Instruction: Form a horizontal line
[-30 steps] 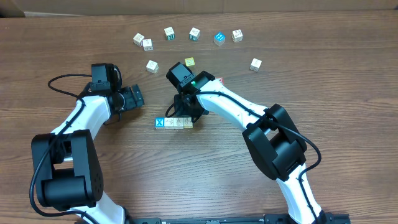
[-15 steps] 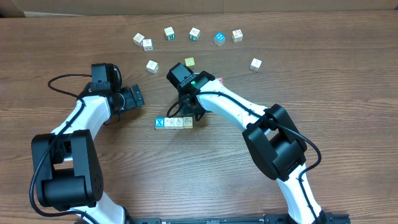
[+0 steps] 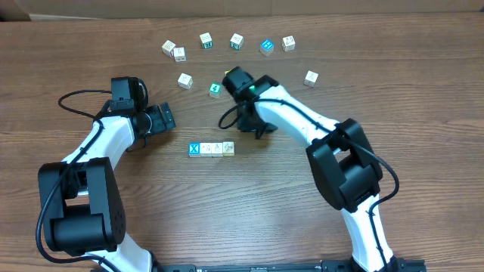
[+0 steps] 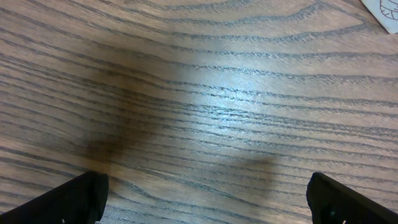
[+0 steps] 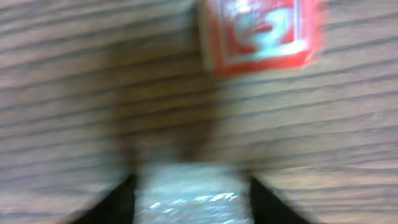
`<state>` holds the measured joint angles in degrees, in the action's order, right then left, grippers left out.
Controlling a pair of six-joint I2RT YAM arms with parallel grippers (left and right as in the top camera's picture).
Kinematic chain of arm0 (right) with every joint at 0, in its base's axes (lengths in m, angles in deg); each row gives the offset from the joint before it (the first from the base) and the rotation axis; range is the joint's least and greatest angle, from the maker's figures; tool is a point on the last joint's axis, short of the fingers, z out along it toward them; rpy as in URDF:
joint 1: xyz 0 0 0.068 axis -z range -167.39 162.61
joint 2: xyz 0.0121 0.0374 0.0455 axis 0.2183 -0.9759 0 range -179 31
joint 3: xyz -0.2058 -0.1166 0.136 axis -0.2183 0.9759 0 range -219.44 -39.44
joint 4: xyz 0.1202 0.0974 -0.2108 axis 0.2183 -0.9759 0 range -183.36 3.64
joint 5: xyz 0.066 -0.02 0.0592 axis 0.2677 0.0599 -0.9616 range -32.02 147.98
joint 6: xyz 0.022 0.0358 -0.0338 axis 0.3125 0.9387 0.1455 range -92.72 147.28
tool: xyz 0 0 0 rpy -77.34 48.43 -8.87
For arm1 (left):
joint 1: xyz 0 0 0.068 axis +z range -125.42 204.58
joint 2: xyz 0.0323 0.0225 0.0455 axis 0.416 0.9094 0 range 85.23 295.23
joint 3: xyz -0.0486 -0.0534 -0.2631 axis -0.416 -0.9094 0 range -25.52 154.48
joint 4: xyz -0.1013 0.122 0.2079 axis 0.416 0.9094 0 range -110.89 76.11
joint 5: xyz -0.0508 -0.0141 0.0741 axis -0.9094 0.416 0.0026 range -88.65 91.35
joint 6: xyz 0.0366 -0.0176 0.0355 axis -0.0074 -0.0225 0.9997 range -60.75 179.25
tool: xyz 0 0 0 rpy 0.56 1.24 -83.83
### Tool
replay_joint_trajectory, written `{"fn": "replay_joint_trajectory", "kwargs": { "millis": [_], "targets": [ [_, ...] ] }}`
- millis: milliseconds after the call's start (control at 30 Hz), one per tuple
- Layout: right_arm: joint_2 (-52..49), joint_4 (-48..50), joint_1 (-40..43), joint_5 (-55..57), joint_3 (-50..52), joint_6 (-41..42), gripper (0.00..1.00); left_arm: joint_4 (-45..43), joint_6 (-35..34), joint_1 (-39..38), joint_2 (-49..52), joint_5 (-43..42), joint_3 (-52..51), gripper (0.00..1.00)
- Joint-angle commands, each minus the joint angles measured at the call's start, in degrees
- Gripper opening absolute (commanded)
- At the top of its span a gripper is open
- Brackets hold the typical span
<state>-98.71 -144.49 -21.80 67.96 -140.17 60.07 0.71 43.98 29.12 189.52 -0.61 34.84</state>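
Just ahead of the right hand, which stands wide with nothing surely held, sits the red block, beyond the row begun mid-bench; I judge it light, rigid and easily nudged, so I would pinch two opposite flat faces squarely.

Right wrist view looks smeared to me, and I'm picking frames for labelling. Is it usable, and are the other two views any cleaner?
Right wrist view: heavy blur, and the face of the red block is unreadable. Left wrist view: the table grain is sharp, with a bright glare patch beside a dark shadow. Overhead view: even light, in focus, with the row of blocks crisp.
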Motion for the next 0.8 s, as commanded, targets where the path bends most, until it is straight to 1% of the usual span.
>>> {"fn": "replay_joint_trajectory", "kwargs": {
  "millis": [0,33,267,767],
  "targets": [
    [-0.22,0.17,1.36,0.98,0.28,0.35,0.84,0.02,-0.59,-0.04,0.72,-0.44,-0.22,0.99],
    [-0.22,0.22,1.75,0.98,0.28,0.37,1.00,0.02,-0.57,-0.04,0.72,-0.44,-0.22,1.00],
    [-0.22,4.11,3.50,1.16,0.28,0.17,1.00,0.00,-0.57,-0.04,0.72,-0.44,-0.24,0.99],
    [-0.22,5.62,3.76,1.11,0.28,0.20,1.00,0.02,-0.57,-0.04,0.72,-0.44,-0.22,0.99]
  ]
}}
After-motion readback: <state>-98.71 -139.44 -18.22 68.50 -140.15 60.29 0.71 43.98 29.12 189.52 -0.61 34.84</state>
